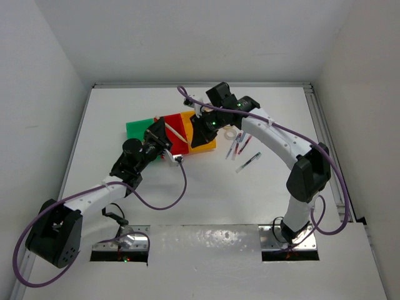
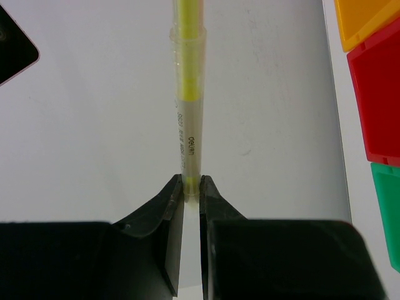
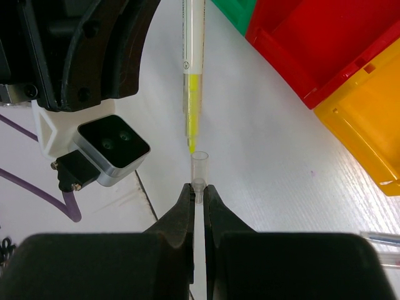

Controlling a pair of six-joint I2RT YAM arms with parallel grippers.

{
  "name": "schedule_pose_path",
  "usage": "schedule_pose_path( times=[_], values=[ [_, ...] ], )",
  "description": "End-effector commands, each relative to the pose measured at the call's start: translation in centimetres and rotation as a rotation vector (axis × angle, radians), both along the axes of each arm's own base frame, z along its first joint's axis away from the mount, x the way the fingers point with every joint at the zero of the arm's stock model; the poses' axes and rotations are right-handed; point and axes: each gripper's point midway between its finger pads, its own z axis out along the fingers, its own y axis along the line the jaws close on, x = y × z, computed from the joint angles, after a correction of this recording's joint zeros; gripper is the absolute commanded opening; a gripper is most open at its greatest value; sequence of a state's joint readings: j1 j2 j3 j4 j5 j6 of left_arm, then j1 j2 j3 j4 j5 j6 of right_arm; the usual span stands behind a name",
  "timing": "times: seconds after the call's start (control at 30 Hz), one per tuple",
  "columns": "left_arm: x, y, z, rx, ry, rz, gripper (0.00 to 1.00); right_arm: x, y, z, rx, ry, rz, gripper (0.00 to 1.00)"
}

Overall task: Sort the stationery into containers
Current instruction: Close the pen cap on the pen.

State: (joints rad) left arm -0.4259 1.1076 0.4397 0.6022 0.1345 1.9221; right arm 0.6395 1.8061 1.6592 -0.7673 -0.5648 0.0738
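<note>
Between the two pincers, above the white table (image 1: 206, 206), the work hangs in mid-air. The left pincer (image 2: 192, 187) is clenched on the back end of a clear-barrelled yellow pen (image 2: 187, 94), which runs straight out ahead of its tips. The right pincer (image 3: 199, 190) is pinched tight on the closed end of a small clear cap (image 3: 199, 164), whose open mouth faces forward. From where I stand that looks deliberate: each arm grips its piece by the far end so the working ends can meet. The pen's yellow tip sits just beyond the cap's mouth and a touch to the left of it, close but not inside. I'd guess the pen is meant to be capped before it goes into a bin, though I can't rule out uncapping. Room is tight on the right pincer's left, where the other arm's black housing and wrist camera (image 3: 112, 147) crowd in. Ahead and to its right stand the green bin (image 3: 240, 12), red bin (image 3: 300, 37) and yellow bin (image 3: 369, 125), their walls near the pen's line. The easy travel seems to be along the pen's own axis. Further pens (image 1: 240, 147) lie back and to the right of the right pincer, well apart from the bins and unsorted.
</note>
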Motion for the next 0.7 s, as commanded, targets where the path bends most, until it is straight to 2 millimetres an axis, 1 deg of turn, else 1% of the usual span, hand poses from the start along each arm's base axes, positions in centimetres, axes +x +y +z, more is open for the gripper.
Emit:
schedule_pose_path(
  times=[0.0, 0.1, 0.3, 0.67],
  values=[
    [-0.3, -0.3, 2.2, -0.028, -0.061, -0.019, 0.0, -0.3, 0.8, 2.2, 0.05, -0.055, 0.031, 0.0],
    [-0.2, -0.3, 2.1, -0.026, -0.059, -0.015, 0.0, -0.3, 0.8, 2.0, 0.047, -0.049, 0.03, 0.0],
    [0.1, 0.4, 2.3, -0.03, -0.06, 0.01, 0.0, -0.7, 0.5, 1.2, 0.026, -0.028, 0.03, 0.0],
    [0.0, 0.3, 2.2, -0.027, -0.06, 0.005, 0.0, -0.7, 0.5, 1.1, 0.023, -0.026, 0.033, 0.0]
  ],
)
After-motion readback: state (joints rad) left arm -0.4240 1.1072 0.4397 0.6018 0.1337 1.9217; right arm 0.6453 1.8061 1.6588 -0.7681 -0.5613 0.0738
